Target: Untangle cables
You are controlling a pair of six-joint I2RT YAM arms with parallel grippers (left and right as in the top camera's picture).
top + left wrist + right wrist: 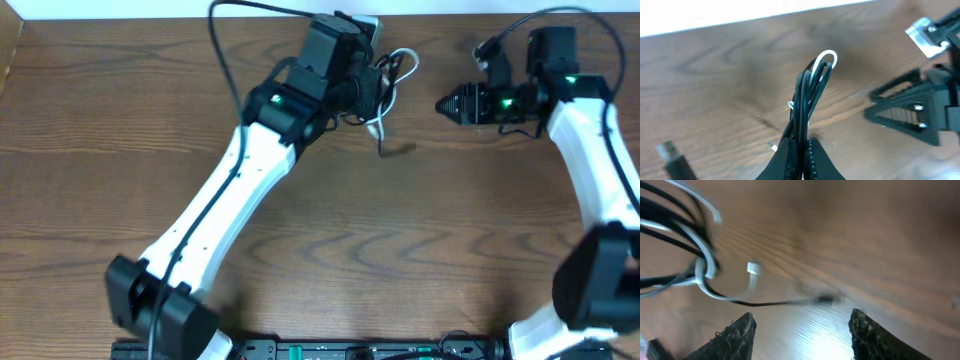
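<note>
Left gripper (801, 147) clamps tight on the black and white cables (810, 90), bunched in the air above the table (450, 220); right gripper (800, 330) hangs open just right of them, holding nothing.
</note>
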